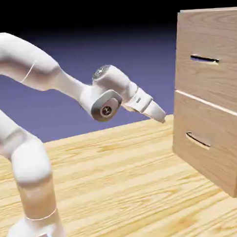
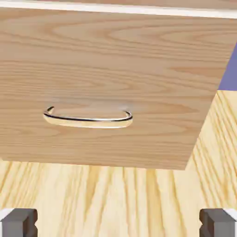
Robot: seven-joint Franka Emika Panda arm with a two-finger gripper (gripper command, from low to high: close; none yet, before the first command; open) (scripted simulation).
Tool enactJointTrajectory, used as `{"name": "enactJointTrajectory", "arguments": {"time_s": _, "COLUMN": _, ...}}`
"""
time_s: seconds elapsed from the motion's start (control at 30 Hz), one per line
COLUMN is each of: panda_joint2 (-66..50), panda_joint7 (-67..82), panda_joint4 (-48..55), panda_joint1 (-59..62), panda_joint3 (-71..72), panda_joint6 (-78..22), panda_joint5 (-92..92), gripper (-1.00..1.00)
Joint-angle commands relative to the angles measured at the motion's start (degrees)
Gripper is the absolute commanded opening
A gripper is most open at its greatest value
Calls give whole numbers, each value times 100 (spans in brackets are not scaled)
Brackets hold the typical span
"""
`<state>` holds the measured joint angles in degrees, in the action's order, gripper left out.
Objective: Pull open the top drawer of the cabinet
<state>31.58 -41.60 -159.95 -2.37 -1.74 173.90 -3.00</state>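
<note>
The cabinet is cut off at the exterior view's right edge, with the top drawer shut and flush. The end effector is held released, well apart from it above the worktop. In the hand view only the lower drawer is shown; the sliver along the top edge is probably the top drawer's.

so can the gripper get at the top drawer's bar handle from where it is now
Probably yes. Nothing stands between the gripper and the cabinet, and its jaws are open. But it sits lower than the top drawer's bar handle; the hand view frames the lower drawer's curved handle, so it must rise first.
</note>
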Motion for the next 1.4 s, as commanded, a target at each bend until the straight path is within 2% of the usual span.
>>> {"name": "enactJointTrajectory", "arguments": {"time_s": 0.0, "panda_joint2": -89, "panda_joint7": 71, "panda_joint4": 87, "panda_joint1": -140, "panda_joint3": -144, "panda_joint6": -9, "panda_joint5": -249, "gripper": 0}}
{"name": "enactJointTrajectory", "arguments": {"time_s": 1.37, "panda_joint2": -3740, "panda_joint7": 2977, "panda_joint4": 3648, "panda_joint1": -5851, "panda_joint3": -6049, "panda_joint6": -374, "panda_joint5": -10466, "gripper": 0}}
